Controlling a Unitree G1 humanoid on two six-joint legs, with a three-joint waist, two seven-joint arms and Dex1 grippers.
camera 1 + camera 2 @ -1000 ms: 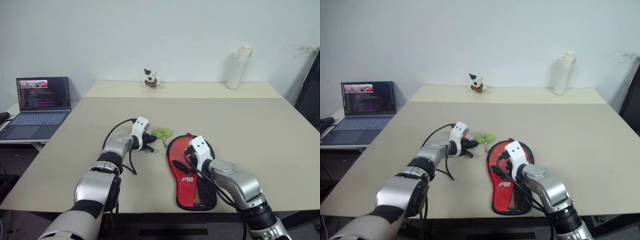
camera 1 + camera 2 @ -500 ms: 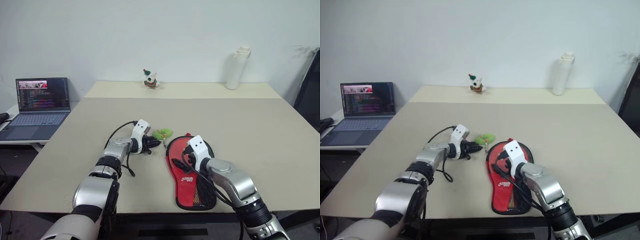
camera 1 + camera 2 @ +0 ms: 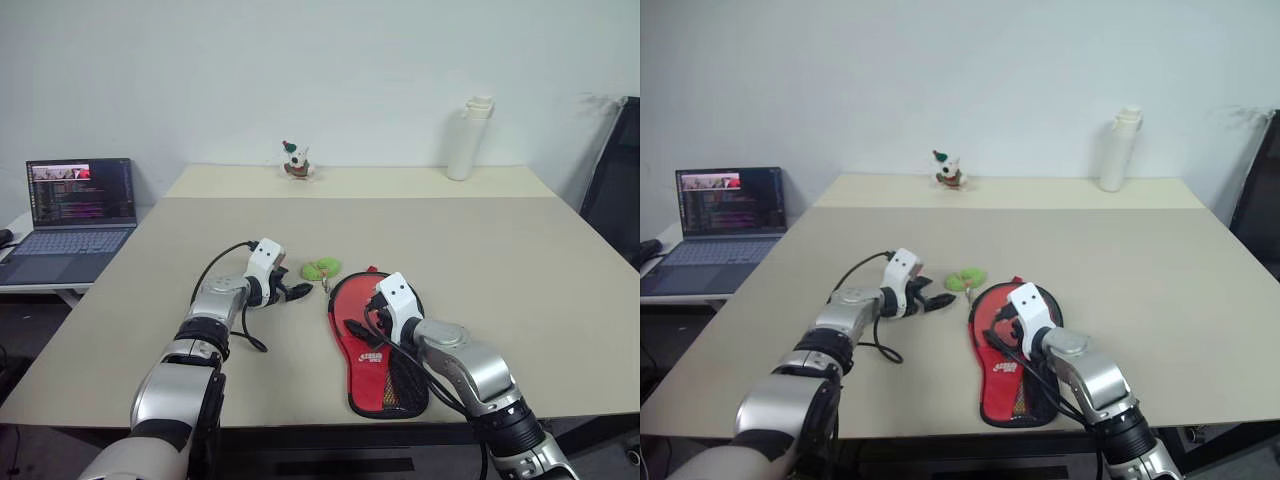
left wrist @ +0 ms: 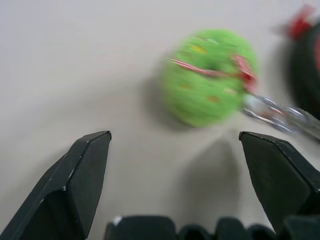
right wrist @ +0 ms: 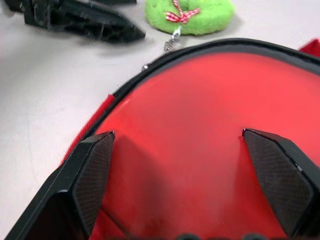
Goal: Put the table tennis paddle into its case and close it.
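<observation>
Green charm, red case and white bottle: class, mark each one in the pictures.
green charm [image 4: 207, 76], left wrist view, its fuzzy middle
red case [image 3: 360, 312], left eye view, its round red face
white bottle [image 3: 1116, 155], right eye view, its body

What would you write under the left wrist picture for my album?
Open left gripper above the table, facing the green fuzzy charm.

Red case [image 3: 375, 340], green charm [image 3: 322, 268]

White logo on the case [image 3: 376, 357] (lettering too small to read)
</observation>
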